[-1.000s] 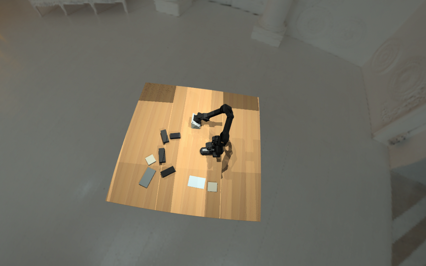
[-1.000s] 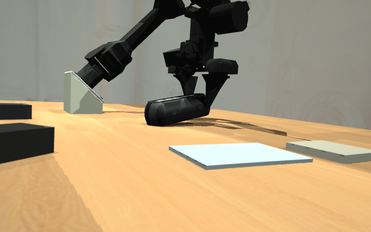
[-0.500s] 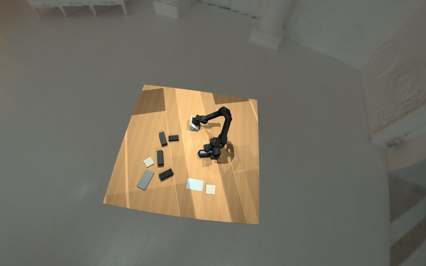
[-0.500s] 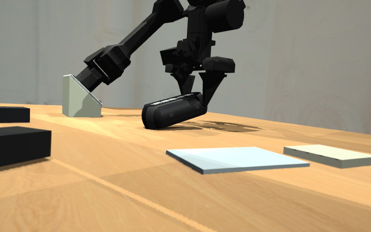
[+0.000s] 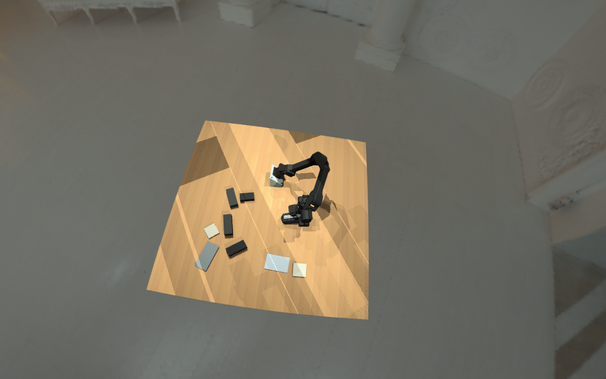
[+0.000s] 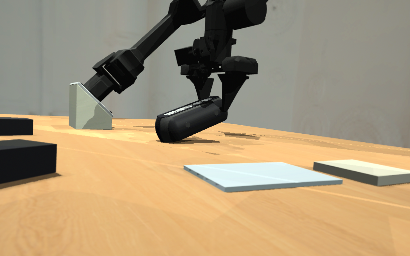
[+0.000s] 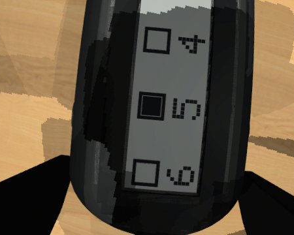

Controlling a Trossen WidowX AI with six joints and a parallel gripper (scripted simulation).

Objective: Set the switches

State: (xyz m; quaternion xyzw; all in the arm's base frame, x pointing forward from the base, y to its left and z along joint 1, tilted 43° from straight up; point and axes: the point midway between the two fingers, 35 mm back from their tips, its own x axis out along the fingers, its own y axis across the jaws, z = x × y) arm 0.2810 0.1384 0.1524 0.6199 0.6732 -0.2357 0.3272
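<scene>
The dark grey controller unit point(image 5: 287, 219) point(image 6: 196, 118) point(image 7: 230, 98) is upside down and tilted, its far end low at the bench and its near end raised. My gripper point(image 6: 214, 104) point(image 7: 156, 174) is shut on the raised end, one finger on each long side. The label point(image 6: 184, 109) point(image 7: 170, 76) faces up. In the wrist view square 4 point(image 7: 157, 40) is empty, square 5 point(image 7: 151, 106) is filled and square 6 point(image 7: 146, 173) is empty. Squares 1 to 3 are outside the wrist view and unreadable in the top and exterior views. The rocker switches face down, hidden.
The arm's pale wedge mount point(image 5: 275, 181) point(image 6: 88, 114) stands behind. Several dark blocks point(image 5: 228, 225) point(image 6: 15, 162) lie left. A grey plate point(image 5: 207, 257) lies front left. A pale blue plate point(image 5: 276, 262) point(image 6: 260, 175) and a cream tile point(image 5: 299, 270) point(image 6: 366, 168) lie in front.
</scene>
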